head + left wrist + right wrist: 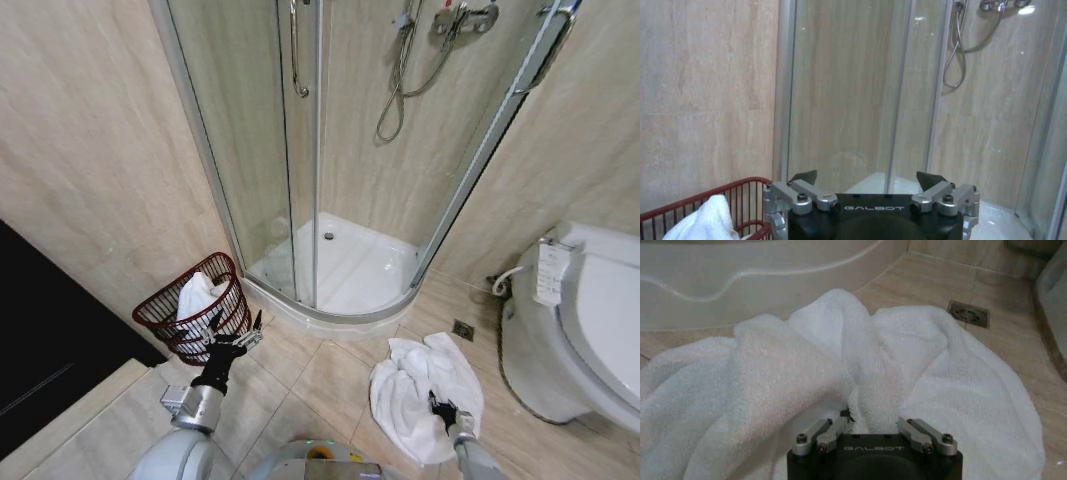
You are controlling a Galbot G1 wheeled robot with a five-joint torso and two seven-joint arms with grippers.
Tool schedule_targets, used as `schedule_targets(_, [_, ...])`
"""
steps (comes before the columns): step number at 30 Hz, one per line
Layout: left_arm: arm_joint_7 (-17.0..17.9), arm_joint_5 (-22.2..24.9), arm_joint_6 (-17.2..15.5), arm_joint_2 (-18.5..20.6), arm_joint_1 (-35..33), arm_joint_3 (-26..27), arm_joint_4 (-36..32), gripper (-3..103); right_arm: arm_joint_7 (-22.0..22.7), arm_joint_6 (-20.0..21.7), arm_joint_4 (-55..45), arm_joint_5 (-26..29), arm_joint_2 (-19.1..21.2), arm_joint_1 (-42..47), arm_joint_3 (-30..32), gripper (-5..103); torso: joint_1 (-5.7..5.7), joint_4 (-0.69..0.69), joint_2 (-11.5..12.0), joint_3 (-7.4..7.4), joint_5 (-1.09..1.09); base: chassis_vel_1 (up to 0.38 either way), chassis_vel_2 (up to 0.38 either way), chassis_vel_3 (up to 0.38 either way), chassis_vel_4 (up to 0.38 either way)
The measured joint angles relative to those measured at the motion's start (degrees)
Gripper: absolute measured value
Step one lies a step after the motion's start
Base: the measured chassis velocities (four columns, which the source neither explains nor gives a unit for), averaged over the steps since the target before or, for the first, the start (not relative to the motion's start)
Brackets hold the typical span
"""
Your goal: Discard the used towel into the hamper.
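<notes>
1. The right gripper (870,426) is pressed down into a crumpled white towel (420,395) on the tiled floor (300,385), its fingers clamped on a fold
2. The left gripper (867,178) hangs with fingers spread apart, just beside the hamper (160,315)
3. The hamper stands by the shower cabin (350,270) and holds another white towel (197,298)

White towel (415,395) crumpled on floor; hamper (160,318) upright.

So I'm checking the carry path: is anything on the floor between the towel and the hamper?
Nothing visible on the tiles between the towel and the hamper. The left gripper hangs open beside the hamper's rim, near that line; the right gripper is buried in the towel.
</notes>
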State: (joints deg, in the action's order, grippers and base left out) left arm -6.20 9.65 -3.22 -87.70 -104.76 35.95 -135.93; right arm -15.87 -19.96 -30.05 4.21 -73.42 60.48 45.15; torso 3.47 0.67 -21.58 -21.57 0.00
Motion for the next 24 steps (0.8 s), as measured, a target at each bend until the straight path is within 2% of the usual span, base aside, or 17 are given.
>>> schedule_targets(14, [0.00, 0.00, 0.00, 0.00, 0.00, 0.00, 0.00, 100, -0.13, -0.24, -0.69, 0.67, 0.04, 0.49, 0.01, 21, 0.03, 0.00, -0.09, -0.06, 0.00, 0.000, 0.000, 0.000, 0.000])
schedule_targets(17, [0.00, 0.00, 0.00, 0.00, 0.00, 0.00, 0.00, 100, 0.24, -3.53, -3.41, 0.97, 0.03, 1.86, 0.16, 21, 0.05, 0.01, -0.10, -0.08, 0.02, 0.000, 0.000, 0.000, 0.000])
schedule_targets(21, [0.00, 0.00, 0.00, 0.00, 0.00, 0.00, 0.00, 100, 0.71, -4.96, -7.42, 1.33, 0.05, 3.81, 0.35, 21, 0.05, 0.00, -0.11, -0.07, -0.02, 0.000, 0.000, 0.000, 0.000])
schedule_targets(24, [0.00, 0.00, 0.00, 0.00, 0.00, 0.00, 0.00, 100, -0.10, -6.28, -14.10, 5.15, 0.71, 7.94, 0.42, 21, 0.05, 0.00, -0.13, -0.08, -0.01, 0.000, 0.000, 0.000, 0.000])
